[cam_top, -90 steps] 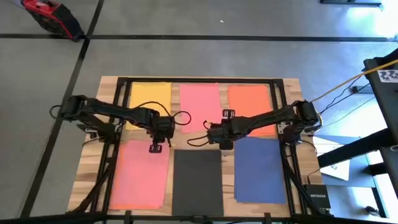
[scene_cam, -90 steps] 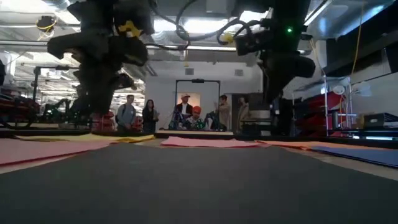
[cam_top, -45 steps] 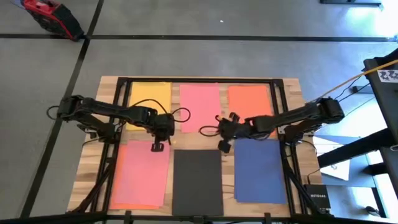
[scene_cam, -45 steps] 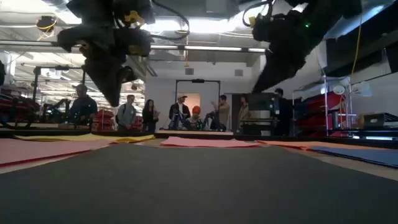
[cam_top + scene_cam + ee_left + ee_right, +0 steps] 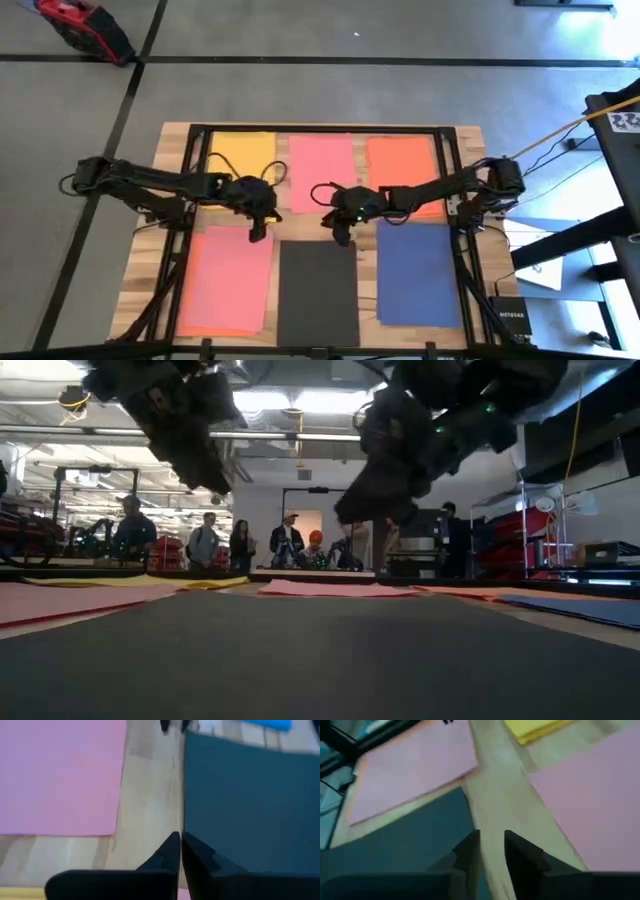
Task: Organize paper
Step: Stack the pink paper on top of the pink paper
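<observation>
Six patches of paper lie flat on the wooden table (image 5: 170, 135). Yellow (image 5: 240, 155), pink (image 5: 322, 165) and orange (image 5: 400, 160) are in the far row. A pink sheet over orange (image 5: 228, 280), black (image 5: 318, 290) and dark blue (image 5: 418, 270) are in the near row. My left gripper (image 5: 257, 232) hovers shut above the bare wood between the near pink sheet (image 5: 60, 775) and the black sheet (image 5: 250, 800). My right gripper (image 5: 342, 237) hangs above the black sheet's far edge (image 5: 405, 840), its fingers a little apart, holding nothing.
A black metal frame (image 5: 320, 128) runs around the table, with rails along both sides. People stand in the room beyond the far edge (image 5: 290, 540). Strips of bare wood separate the sheets.
My left gripper has risen from close to the table to well above it. My right gripper has also lifted, then swung toward the table's left edge, and now hangs over the black sheet's far edge. The near pink sheet has shifted a little, baring more of the orange under it; the other sheets have not moved.
</observation>
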